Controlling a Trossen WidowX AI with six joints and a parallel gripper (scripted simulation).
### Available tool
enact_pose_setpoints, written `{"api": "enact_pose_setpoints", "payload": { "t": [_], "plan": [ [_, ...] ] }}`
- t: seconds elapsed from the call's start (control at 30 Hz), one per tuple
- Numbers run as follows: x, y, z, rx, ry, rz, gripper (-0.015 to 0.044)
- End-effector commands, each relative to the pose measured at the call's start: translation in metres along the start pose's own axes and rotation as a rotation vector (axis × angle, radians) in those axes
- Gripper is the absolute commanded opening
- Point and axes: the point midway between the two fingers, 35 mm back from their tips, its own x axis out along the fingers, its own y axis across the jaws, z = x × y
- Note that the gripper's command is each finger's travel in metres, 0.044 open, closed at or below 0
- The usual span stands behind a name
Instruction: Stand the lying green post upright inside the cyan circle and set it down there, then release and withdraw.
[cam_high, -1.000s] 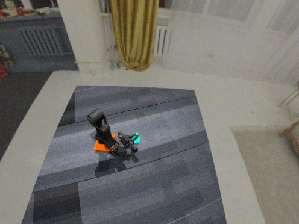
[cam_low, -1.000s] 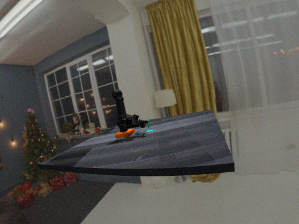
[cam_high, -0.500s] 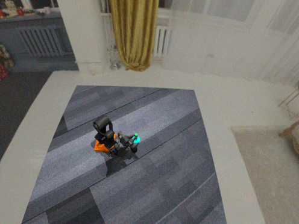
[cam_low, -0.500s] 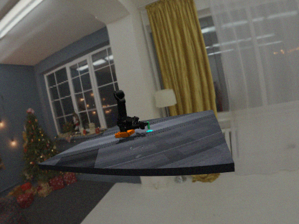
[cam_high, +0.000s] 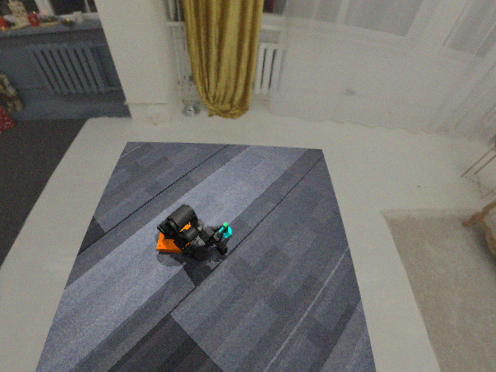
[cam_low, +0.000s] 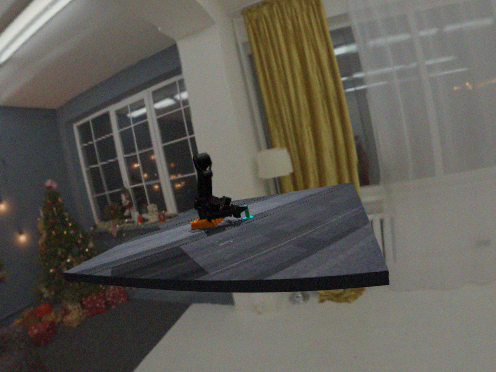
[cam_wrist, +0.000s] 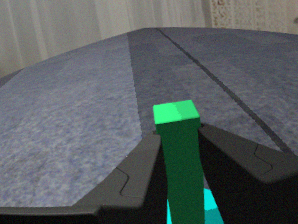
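Note:
The green post (cam_high: 225, 225) (cam_low: 246, 211) (cam_wrist: 182, 165) is upright between the fingers of my gripper (cam_wrist: 178, 137) (cam_low: 244, 211), which is shut on it. Its bright top face shows above the fingertips in the wrist view. The cyan circle (cam_high: 228, 233) (cam_low: 250, 217) (cam_wrist: 213, 215) lies on the table beneath and around the post's lower end in the top and exterior views. In the wrist view the post's foot is out of frame, so whether it touches the table cannot be told.
The arm's orange base (cam_high: 169, 243) (cam_low: 202, 224) stands on the blue-grey plank-patterned table (cam_high: 280, 270) (cam_low: 300, 240), a short way from the circle. The arm is raised upright over its base, with the forearm bent down to the gripper. No other objects show on the table.

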Motion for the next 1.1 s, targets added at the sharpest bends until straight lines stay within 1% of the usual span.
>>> {"api": "enact_pose_setpoints", "payload": {
  "t": [0.0, 0.27, 0.73, 0.77, 1.07],
  "plan": [
    [0.0, 0.001, -0.002, 0.009, 0.003, -0.003, 0.0023],
    [0.0, 0.001, -0.002, 0.009, 0.003, -0.003, 0.0023],
    [0.0, 0.001, -0.002, 0.009, 0.003, -0.003, 0.039],
    [0.0, 0.001, -0.002, 0.009, 0.003, -0.003, 0.04],
    [0.0, -0.007, 0.012, 0.009, 0.003, -0.002, 0.04]
  ]
}}
